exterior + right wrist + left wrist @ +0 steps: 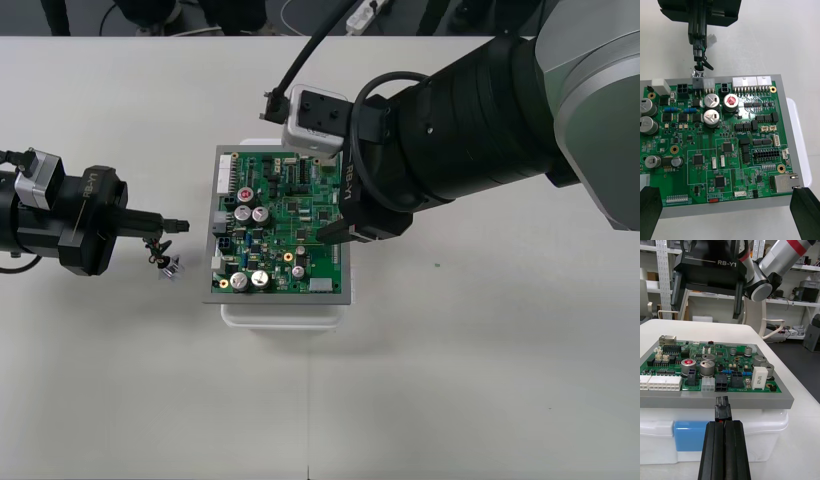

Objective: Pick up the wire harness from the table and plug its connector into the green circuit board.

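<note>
Your left gripper is on the table's left side, fingers pointing at the green printed circuit board, and it's clamped shut on the small black plastic plug of the thin-wired harness. In the left wrist view you see the two black fingers pressed together mid-frame with the plug sticking out past the tips. The plug lines up with a black header on the board's near edge, next to a white one. The plug isn't seated: the front view shows a strip of bare light table between the fingertips and the board's left edge. The rest of the harness hangs under the gripper: the wires loop down from the plug, and the round metal flanged socket sits at the low end, close to the table. You can't tell whether it touches the surface. The board lies flat in a grey frame on the white plastic base, mid-table. Your right gripper comes in from the right and hangs over the board's right-hand side, wide open and holding nothing. In its wrist view the fingers stand at the two lower corners with the board's edge between them. That same view shows you the left gripper head-on across the board, plug in its tips and wires dangling just off the connector edge.
</note>
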You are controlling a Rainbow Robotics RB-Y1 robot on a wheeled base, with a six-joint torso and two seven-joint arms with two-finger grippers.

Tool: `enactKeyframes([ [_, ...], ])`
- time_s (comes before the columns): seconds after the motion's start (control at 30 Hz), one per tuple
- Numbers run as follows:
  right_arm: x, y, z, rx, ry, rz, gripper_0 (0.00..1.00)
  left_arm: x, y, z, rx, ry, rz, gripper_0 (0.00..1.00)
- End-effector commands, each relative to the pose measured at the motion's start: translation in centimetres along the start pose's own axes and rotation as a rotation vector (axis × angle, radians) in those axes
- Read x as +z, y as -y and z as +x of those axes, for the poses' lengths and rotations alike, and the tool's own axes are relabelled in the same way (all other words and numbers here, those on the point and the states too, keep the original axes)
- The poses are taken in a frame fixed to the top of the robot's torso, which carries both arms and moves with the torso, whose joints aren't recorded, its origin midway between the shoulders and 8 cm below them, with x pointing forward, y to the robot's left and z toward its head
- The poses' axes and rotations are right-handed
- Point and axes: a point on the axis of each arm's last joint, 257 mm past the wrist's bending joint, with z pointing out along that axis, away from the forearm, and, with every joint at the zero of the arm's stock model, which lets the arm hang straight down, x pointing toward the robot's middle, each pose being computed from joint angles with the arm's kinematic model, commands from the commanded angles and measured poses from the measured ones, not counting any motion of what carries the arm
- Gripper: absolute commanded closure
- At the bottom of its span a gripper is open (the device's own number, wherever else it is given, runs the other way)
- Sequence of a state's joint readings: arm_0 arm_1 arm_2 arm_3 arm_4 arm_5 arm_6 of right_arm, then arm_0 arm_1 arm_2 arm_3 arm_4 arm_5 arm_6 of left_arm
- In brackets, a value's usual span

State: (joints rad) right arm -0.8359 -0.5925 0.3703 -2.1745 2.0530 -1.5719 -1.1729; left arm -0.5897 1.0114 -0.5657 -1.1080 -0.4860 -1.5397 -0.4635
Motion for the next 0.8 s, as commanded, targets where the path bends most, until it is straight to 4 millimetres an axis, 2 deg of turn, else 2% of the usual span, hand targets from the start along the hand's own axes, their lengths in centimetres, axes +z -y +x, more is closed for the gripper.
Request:
enactKeyframes([
  [0.03, 0.93, -1.22, -0.23, -0.059, -0.017, 0.003, 0.00, 1.06, -0.47, -2.70, 0.119, 0.035, 0.057, 1.00],
  [0.5, 1.02, -1.17, -0.69, -0.062, -0.001, 0.006, 0.00, 1.35, -0.47, -2.35, 0.132, 0.020, 0.070, 1.00],
  [0.8, 1.16, -1.87, -0.59, -0.064, 0.011, -0.002, 0.00, 1.87, -0.45, -2.39, 0.126, 0.030, 0.075, 1.00],
])
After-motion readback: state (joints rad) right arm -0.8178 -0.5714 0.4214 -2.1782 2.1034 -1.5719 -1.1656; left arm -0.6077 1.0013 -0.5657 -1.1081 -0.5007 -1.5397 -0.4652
